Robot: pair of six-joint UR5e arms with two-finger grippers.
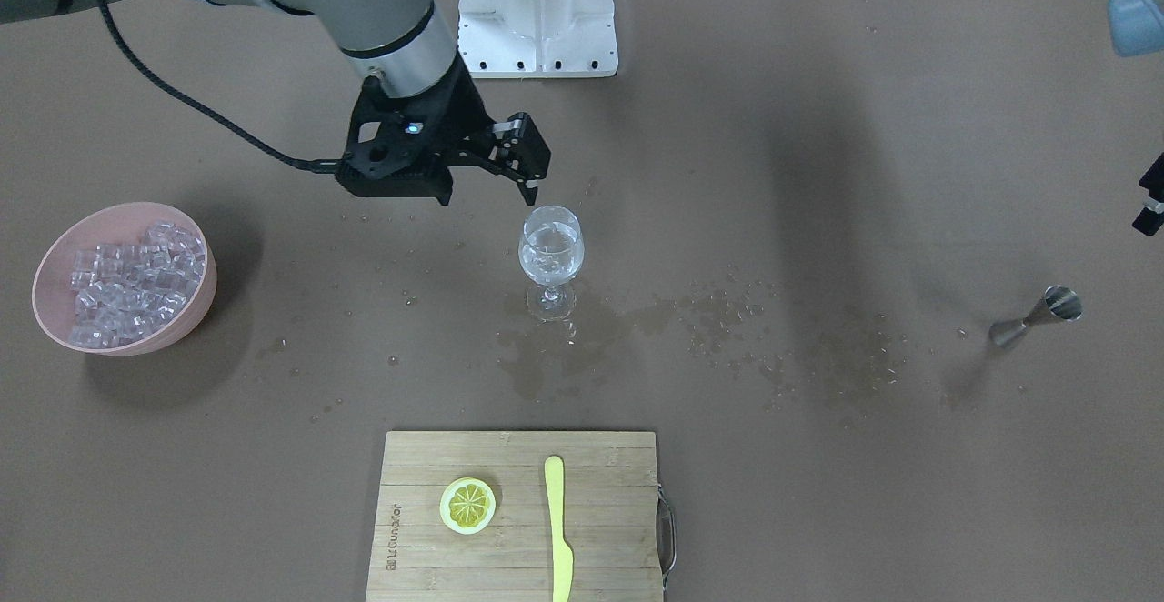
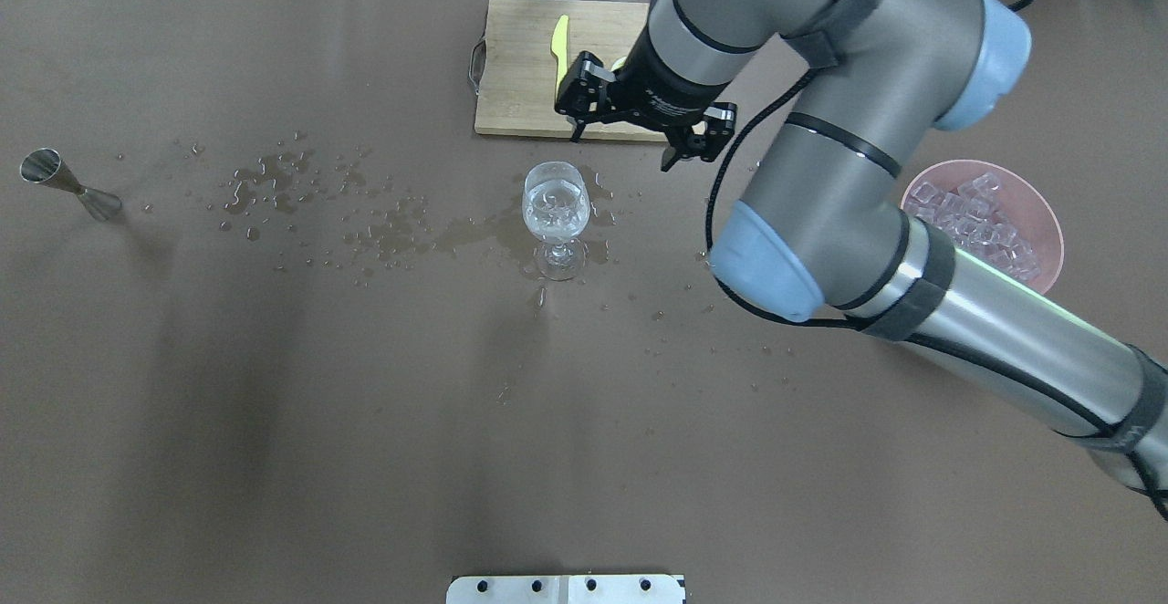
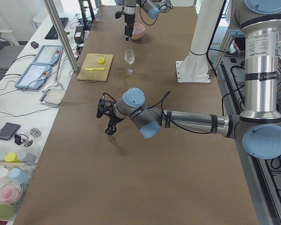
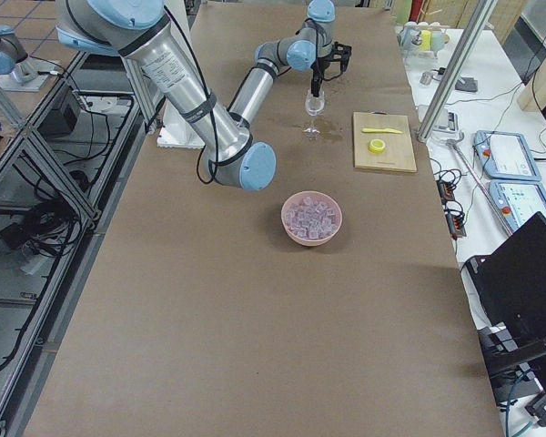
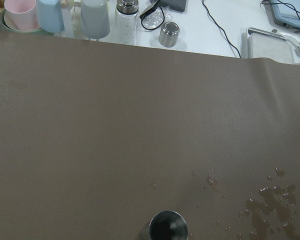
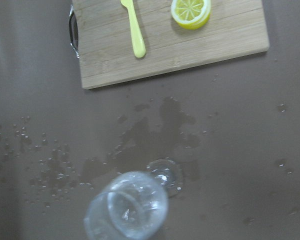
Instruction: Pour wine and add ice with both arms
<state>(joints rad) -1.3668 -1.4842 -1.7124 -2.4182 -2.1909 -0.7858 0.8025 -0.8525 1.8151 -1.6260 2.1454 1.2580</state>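
Right fingers (image 2: 621,151): I am holding them spread, empty, upper right of the wine glass (image 2: 555,221).
Left fingers (image 3: 108,123): hovering near the jigger (image 2: 68,184); spread open.
Wine (image 2: 554,207): sitting in the glass, mid-tabletop (image 2: 365,421).
Ice (image 2: 981,216): filling the pink bowl (image 2: 1049,239), right edge.

Clear wine (image 1: 549,255) in upright glass (image 1: 549,297); ice (image 1: 132,279) heaped in pink bowl (image 1: 195,311).

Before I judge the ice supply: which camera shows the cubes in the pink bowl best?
Exterior front-facing: the ice lies in the pink bowl unobstructed, single cubes distinct. Overhead, the right arm hides part of the bowl. Exterior right shows it whole but small; exterior left, tiny and far. Neither wrist view includes it.
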